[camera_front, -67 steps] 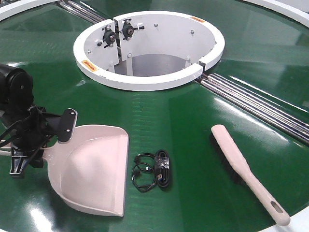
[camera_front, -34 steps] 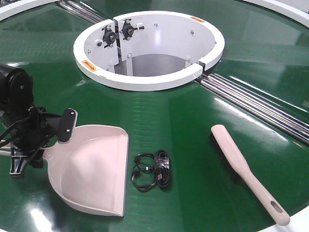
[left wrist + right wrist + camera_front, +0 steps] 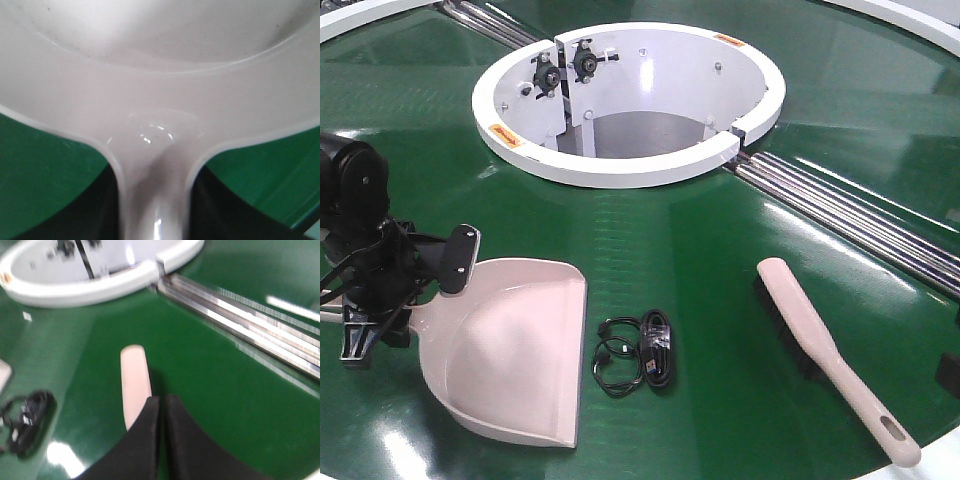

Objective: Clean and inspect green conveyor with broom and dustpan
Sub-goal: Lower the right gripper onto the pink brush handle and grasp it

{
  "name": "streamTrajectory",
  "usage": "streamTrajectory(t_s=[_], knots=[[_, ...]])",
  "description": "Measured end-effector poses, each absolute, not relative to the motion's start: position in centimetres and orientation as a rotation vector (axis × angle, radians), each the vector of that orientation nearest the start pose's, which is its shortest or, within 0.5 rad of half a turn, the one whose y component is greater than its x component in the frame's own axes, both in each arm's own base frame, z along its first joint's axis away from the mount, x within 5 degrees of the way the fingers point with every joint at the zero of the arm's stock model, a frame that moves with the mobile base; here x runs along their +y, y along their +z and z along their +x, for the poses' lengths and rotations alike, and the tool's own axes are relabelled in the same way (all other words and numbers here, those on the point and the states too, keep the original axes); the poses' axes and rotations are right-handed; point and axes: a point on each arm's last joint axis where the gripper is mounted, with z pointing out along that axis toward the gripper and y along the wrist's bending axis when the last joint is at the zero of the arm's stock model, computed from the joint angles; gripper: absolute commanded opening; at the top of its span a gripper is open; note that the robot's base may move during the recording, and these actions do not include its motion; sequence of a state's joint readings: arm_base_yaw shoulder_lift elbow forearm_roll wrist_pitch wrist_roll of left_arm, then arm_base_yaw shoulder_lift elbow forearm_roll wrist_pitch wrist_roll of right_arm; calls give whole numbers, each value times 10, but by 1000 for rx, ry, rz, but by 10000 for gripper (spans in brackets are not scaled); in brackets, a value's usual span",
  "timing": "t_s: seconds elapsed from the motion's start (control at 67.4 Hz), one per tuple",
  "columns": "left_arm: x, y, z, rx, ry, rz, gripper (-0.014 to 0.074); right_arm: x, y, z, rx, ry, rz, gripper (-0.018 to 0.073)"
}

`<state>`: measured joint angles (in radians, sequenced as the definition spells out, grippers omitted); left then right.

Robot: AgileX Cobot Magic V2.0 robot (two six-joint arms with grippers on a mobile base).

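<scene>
Front view. Glossy dark-green conveyor (image 3: 700, 240) filling the frame, white ring (image 3: 620, 165) at the far middle, steel rollers (image 3: 850, 215) leading from the ring to the right edge. Near left: pale dustpan (image 3: 510, 350) lying flat on the belt, straight front edge facing right, handle pointing left. Black left gripper (image 3: 408, 300) at the handle end, one finger on either side of it. Just right of the dustpan, not touching it: small coiled black cable (image 3: 638, 355). Near right, well apart from the dustpan: pale broom (image 3: 825, 350) lying flat, dark bristles along its left side, slotted handle end nearest.

Left wrist view. Dustpan (image 3: 160, 75) in close-up, handle down the middle, green belt on both sides. Dark fingers (image 3: 95, 205) of the left gripper pressed against both sides of the handle, pinching it.

Right wrist view, blurred. Right gripper (image 3: 162, 400) above the belt, two black fingers pressed nearly together with only a thin slit between, holding nothing. Rounded far end of the broom (image 3: 134, 380) just left of the fingertips, partly hidden behind one finger. Cable (image 3: 25, 420) at near left, white ring (image 3: 75, 290) at far left, rollers (image 3: 240, 325) at far right.
</scene>
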<state>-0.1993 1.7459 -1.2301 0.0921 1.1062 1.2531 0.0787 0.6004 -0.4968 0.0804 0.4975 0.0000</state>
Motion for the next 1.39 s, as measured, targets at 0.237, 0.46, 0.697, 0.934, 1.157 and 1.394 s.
streamTrajectory(t_s=[0.237, 0.46, 0.697, 0.934, 1.157, 1.394], knots=[[-58, 219, 323, 2313, 141, 2137, -7, 27, 293, 136, 2303, 142, -229, 330], [-58, 219, 323, 2313, 139, 2136, -7, 34, 295, 148, 2426, 150, -291, 492], [-58, 219, 323, 2313, 139, 2136, -7, 37, 293, 161, 2517, 145, -311, 495], [-58, 219, 323, 2313, 139, 2136, -7, 45, 289, 190, 2662, 115, -399, 494], [-58, 219, 323, 2313, 139, 2136, -7, 62, 276, 225, 2813, 25, -532, 494], [-58, 219, 323, 2313, 139, 2136, -7, 69, 245, 250, 2999, -36, -574, 494]])
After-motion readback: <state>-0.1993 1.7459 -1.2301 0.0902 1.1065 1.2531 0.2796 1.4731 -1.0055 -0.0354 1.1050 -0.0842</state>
